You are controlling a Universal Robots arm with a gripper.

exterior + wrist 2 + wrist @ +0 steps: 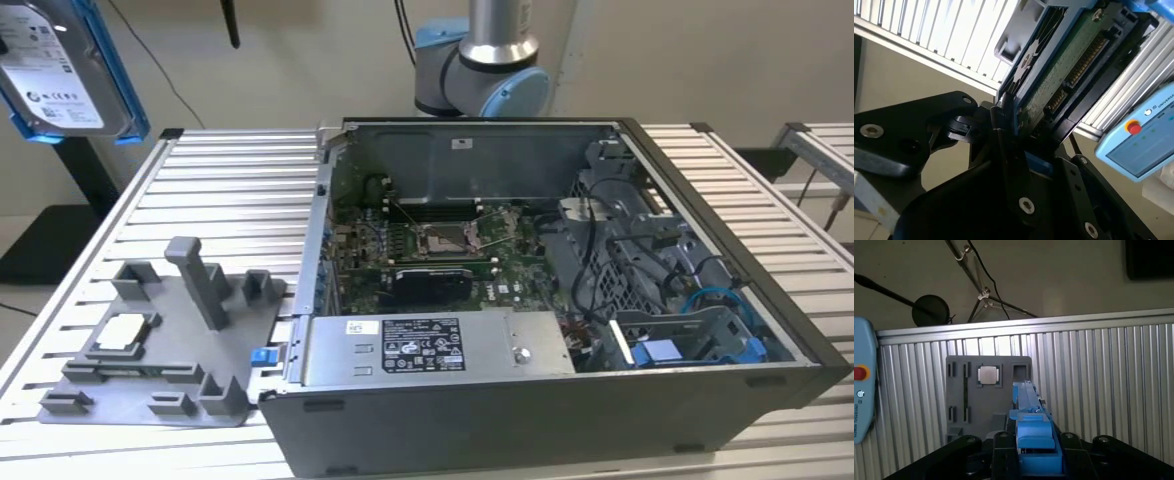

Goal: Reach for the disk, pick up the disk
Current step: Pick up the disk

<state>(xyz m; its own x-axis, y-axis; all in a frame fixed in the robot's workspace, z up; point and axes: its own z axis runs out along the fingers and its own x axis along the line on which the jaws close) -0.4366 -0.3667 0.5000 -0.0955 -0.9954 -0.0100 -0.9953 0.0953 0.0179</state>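
The disk (60, 65) hangs in the air, high and to the exterior view's left of the open computer case (561, 425) on the desk (227, 185). In the second wrist view, black fingers (1006, 155) clamp its blue-framed edge.

disk (60, 70): silver-grey body, white printed label, bright blue carrier; green circuit board underneath, seen in the second wrist view.
claw (1011, 127): matte black.
desk (214, 190): pale silver, ribbed in parallel slats.
fixture tray (127, 412): mid grey.
chip (123, 333): silver.
computer case (534, 430): dark grey.
motherboard (427, 240): green.
pendant (1141, 145): light blue, red button.
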